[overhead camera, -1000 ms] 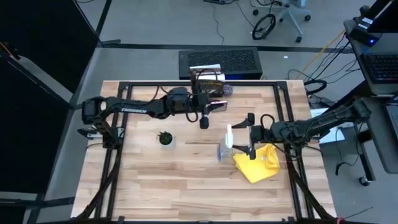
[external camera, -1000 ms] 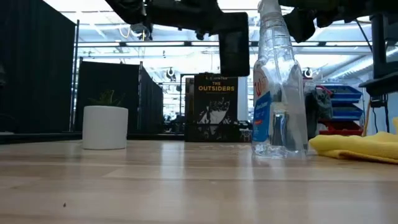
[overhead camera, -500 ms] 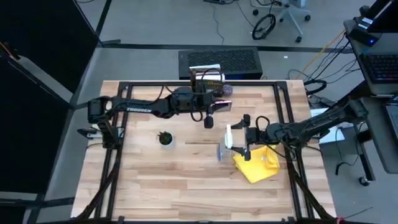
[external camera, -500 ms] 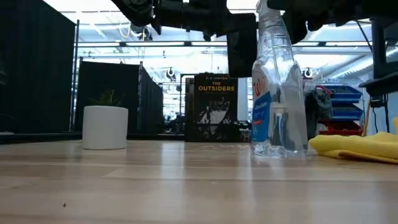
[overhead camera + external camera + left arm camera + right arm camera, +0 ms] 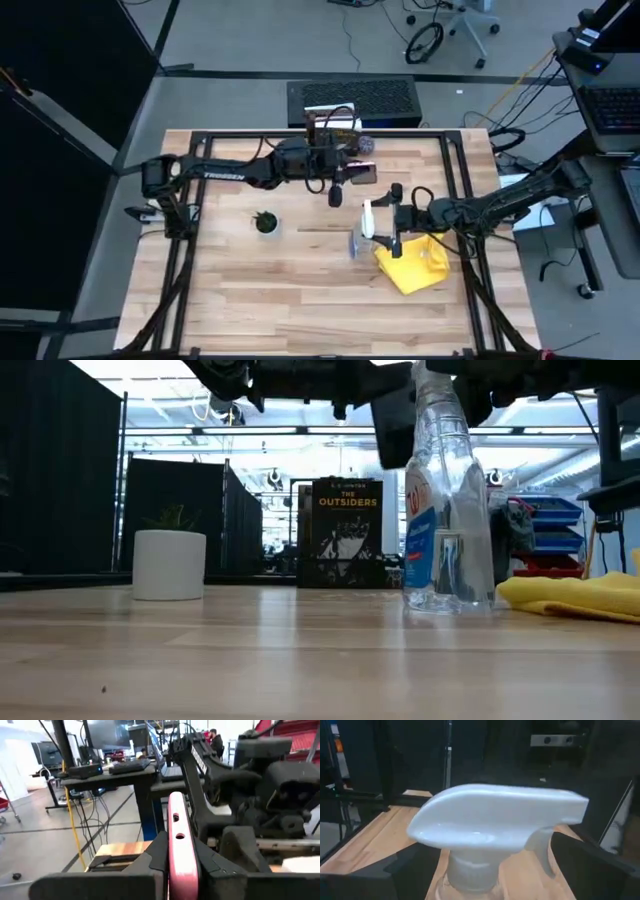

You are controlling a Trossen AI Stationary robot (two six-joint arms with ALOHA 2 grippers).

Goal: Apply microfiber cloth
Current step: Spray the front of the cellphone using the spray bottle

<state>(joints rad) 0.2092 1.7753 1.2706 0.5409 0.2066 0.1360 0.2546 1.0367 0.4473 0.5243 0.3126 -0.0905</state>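
Yellow microfiber cloth (image 5: pixel 413 268) lies untouched on the surface, lower right of centre; right gripper (image 5: pixel 385 222) has jaws spread around the spray bottle (image 5: pixel 365 229) head. Left gripper (image 5: pixel 345 180), upper centre, pinches a pink-edged phone (image 5: pixel 180 845); best the right withdraws, then grasps the cloth.

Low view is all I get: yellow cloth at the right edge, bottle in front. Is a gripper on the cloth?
Observer: No. The right gripper is open around the neck of the spray bottle, not on the microfiber cloth.
Operator: Left arm?
Observer: The left gripper is shut on a pink-edged phone, held in the air near the book.
Operator: Cloth clear?
Observer: From above, the right arm reaches over one edge of it.
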